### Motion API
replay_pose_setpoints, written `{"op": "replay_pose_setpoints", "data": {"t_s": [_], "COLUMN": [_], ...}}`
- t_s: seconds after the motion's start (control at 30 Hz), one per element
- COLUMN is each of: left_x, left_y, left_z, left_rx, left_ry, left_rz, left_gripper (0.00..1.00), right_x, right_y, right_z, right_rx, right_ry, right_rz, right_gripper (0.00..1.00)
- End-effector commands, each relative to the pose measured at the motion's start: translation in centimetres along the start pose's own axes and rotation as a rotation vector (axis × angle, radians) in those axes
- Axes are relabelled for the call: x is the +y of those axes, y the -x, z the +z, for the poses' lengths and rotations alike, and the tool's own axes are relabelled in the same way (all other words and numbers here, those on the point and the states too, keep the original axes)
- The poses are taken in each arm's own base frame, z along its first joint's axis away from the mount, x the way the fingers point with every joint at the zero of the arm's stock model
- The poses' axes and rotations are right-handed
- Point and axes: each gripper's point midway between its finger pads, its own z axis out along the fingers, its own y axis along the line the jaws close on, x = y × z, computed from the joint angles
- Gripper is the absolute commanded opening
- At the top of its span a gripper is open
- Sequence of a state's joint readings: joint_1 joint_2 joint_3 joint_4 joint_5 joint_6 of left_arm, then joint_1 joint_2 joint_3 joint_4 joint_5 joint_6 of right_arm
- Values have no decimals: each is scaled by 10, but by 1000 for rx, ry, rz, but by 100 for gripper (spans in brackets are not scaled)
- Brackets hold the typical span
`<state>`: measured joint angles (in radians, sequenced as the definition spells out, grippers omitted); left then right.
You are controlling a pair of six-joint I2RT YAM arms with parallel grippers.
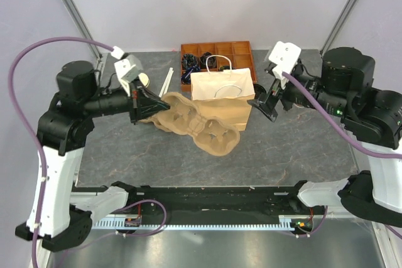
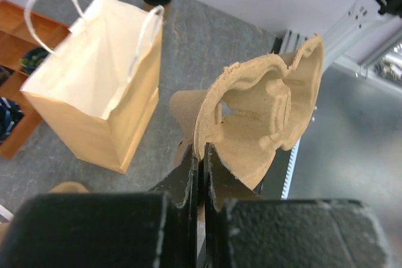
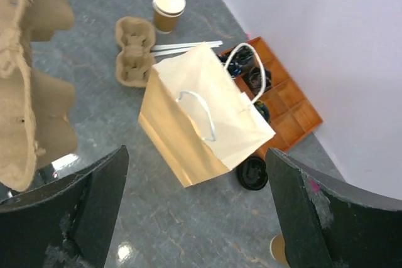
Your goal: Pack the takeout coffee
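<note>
the left gripper [image 1: 139,106] is clamped on the thin rim of the pulp cup carrier [image 1: 195,123], which stretches across the front-left of the paper bag [image 1: 221,95]. the right gripper [image 1: 267,105] hangs just right of the bag, fingers wide apart and empty. i take the coffee cup [image 3: 253,174] to be the black-lidded thing farther to the right of the bag, though the right gripper mostly hides it from above. a pinch on soft pulp could tear or slip. a swinging carrier could topple the light upright bag onto the cup, and the right gripper's fingers could nudge the bag too.
</note>
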<state>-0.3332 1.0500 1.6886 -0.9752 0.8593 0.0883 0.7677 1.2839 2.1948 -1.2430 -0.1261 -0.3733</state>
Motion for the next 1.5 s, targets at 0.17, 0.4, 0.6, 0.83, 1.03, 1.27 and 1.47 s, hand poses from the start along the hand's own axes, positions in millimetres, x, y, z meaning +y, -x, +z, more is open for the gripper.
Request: {"op": "replay_pose_setpoints", "data": {"t_s": [0.17,0.4,0.6,0.83,1.03,1.27,1.47], "left_x": [2,38,54,73,88,105,121], "left_y": [52,46,44,36,30,22,17], "left_z": [-43,-62,-62,-60,-64,-68,-73], "left_rx": [-312,-365,-372,-362,-328,-266,-202], "left_ry": [94,324,362,395,464,528,587], "left_rz": [-158,-328,-402,-438,-311,-241,-174], "left_gripper": [2,2,2,2,2,2,2], "right_x": [-67,-119,-124,-125,-112,-105,-97], "right_y": [-3,-41,-76,-125,-169,-189,-207], "right_z": [77,134,146,138,130,132,139], "right_rx": [52,135,184,266,355,409,459], "right_ry": [-203,-134,-69,-39,-36,-34,-6], "right_rz": [-14,-20,-30,148,343,483,552], "right_gripper": [98,96,88,88,90,79,58]}}
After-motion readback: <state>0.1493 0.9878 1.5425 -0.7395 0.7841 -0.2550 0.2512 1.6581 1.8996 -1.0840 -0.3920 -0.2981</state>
